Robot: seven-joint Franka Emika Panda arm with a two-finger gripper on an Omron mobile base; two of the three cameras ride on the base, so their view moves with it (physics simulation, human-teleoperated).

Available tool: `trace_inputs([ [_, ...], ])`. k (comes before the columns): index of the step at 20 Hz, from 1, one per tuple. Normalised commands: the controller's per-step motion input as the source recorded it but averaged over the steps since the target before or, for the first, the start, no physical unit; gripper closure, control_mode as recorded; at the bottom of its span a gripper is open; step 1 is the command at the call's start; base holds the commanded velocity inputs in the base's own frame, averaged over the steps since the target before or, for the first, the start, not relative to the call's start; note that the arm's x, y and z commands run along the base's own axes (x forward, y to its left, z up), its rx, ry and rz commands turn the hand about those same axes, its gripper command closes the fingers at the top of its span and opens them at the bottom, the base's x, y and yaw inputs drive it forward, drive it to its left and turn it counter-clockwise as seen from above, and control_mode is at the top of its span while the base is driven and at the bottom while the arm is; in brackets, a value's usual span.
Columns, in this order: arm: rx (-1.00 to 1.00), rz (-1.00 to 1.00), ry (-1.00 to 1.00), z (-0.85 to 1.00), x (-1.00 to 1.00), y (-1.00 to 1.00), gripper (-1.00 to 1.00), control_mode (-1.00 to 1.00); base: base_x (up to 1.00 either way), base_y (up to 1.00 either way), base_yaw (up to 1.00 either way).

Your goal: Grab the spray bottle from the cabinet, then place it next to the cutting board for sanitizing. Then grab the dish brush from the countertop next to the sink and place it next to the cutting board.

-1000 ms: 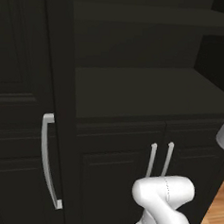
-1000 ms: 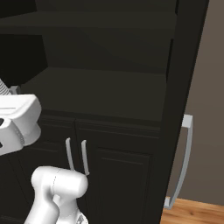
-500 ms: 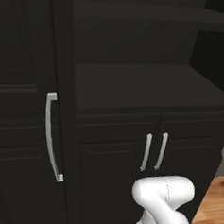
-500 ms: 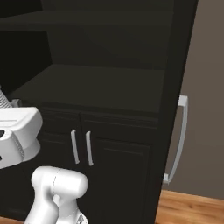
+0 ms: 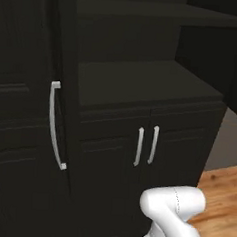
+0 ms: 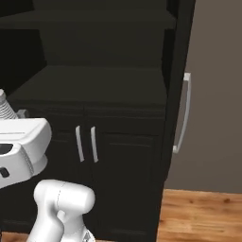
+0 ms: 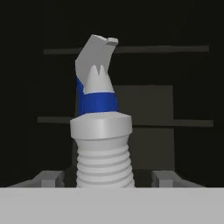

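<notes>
The tall black-brown panelled cabinet (image 5: 108, 155) stands in front of the robot, with an open shelf niche (image 5: 143, 82) above 2 lower doors. Those doors meet at 2 slim silver bar handles (image 5: 146, 145) standing upright just beside each other. In the left base view a longer curved silver bar handle (image 5: 54, 123) sits on the tall door panel to the left of the niche; in the right base view another long silver handle (image 6: 183, 113) runs down the cabinet's right side, next to a plain grey wall (image 6: 217, 94). A light brown wooden floor (image 6: 203, 215) shows at the foot of the cabinet on the right.

The small white cylindrical spray bottle (image 7: 101, 131) with a ribbed neck, blue trigger and white angled spray head stands upright in the hand view, between the 2 small grey finger tips of the gripper (image 7: 105, 178). The fingers (image 7: 47, 178) sit to either side of the bottle's ribbed lower part, and the gripper appears clamped on it, though the contact at the pads is hard to make out. Behind the bottle the dark cabinet fills the background with faint horizontal shelf edges.

In the right base view the white wrist of the arm (image 6: 21, 146) reaches in from the left edge, in front of the lower doors, and the ribbed white bottle (image 6: 5, 109) pokes up just above it.
</notes>
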Motion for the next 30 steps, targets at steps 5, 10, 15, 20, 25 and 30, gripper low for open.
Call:
trace_inputs([
  [5, 0.00, 0.00, 0.00, 0.00, 0.00, 0.00, 1.00, 1.00, -0.14, 0.32, -0.66],
  [10, 0.00, 0.00, 0.00, 0.00, 0.00, 0.00, 1.00, 1.00, -0.33, 0.30, -0.81],
  [15, 0.00, 0.00, 0.00, 0.00, 0.00, 0.00, 1.00, 1.00, -0.22, -0.04, -0.73],
  [20, 0.00, 0.00, 0.00, 0.00, 0.00, 0.00, 1.00, 1.00, 0.02, -0.35, -0.53],
  [25, 0.00, 0.00, 0.00, 0.00, 0.00, 0.00, 1.00, 1.00, 0.03, -0.64, -0.29],
  [30, 0.00, 0.00, 0.00, 0.00, 0.00, 0.00, 1.00, 1.00, 0.00, -0.62, -0.37],
])
